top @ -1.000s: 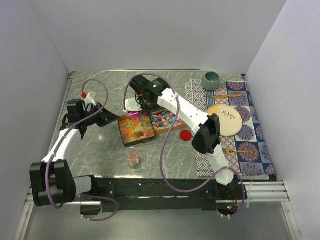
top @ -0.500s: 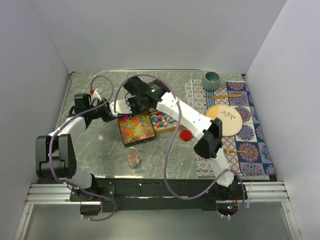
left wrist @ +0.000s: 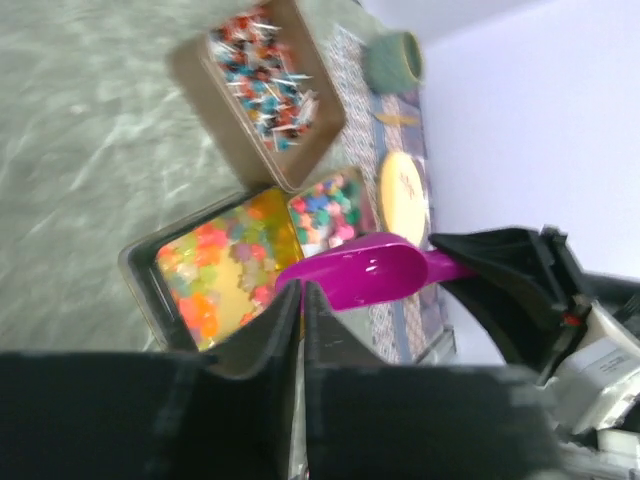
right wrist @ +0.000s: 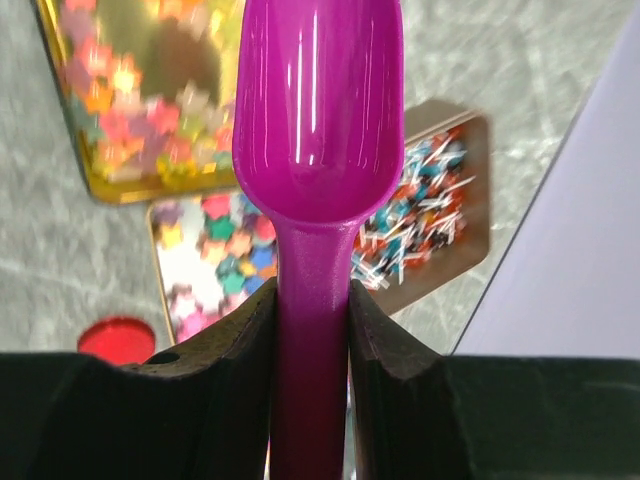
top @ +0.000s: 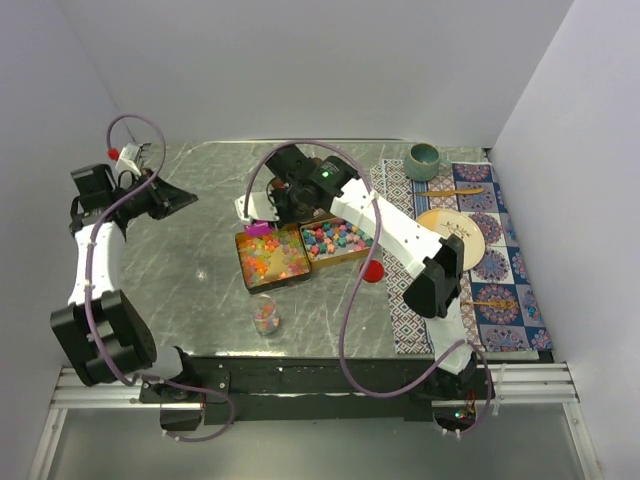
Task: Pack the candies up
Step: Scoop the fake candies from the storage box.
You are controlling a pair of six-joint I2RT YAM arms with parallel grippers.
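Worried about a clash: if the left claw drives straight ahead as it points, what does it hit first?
Most likely the purple scoop in the right claw: its tip sits just beyond the left claw, over the jelly candies. Depth is unclear, so it might pass beneath.

Under my remote control, the left arm (top: 88,262) and right arm (top: 392,228) each pair glossy white link shells with chunky black joint housings. A loose mauve-grey cable (top: 347,300) loops along each of them. A small green light (top: 323,172) glows near my right wrist. The left end effector (left wrist: 300,288) and right end effector (right wrist: 310,292) finish in matte black, wedge-shaped fingers (right wrist: 240,345).
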